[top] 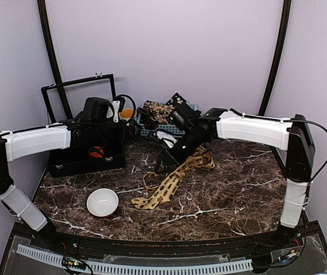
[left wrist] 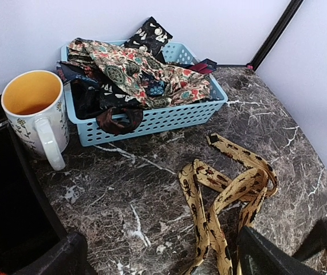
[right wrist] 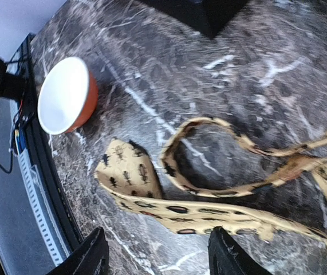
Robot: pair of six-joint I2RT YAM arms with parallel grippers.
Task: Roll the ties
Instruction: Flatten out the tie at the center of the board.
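A mustard-tan tie (top: 174, 175) with dark insect prints lies loose and looped on the marble table, unrolled. My right gripper (top: 164, 160) hovers over its left part. In the right wrist view the tie (right wrist: 197, 212) runs across just beyond the open gripper (right wrist: 160, 258), and nothing is between the fingers. My left gripper (top: 117, 110) stays at the back by the mug. It is open (left wrist: 157, 263), with the tie (left wrist: 226, 195) lying ahead of its right finger (left wrist: 266, 255). More patterned ties (left wrist: 134, 71) are heaped in the pale blue basket (left wrist: 152, 117).
A white bowl (top: 102, 201) with an orange outside (right wrist: 63, 94) stands near the front left. A mug (left wrist: 34, 112) with a yellow inside sits left of the basket. An open black case (top: 86, 152) fills the back left. The table's front edge (right wrist: 43, 189) is close to the tie's wide end.
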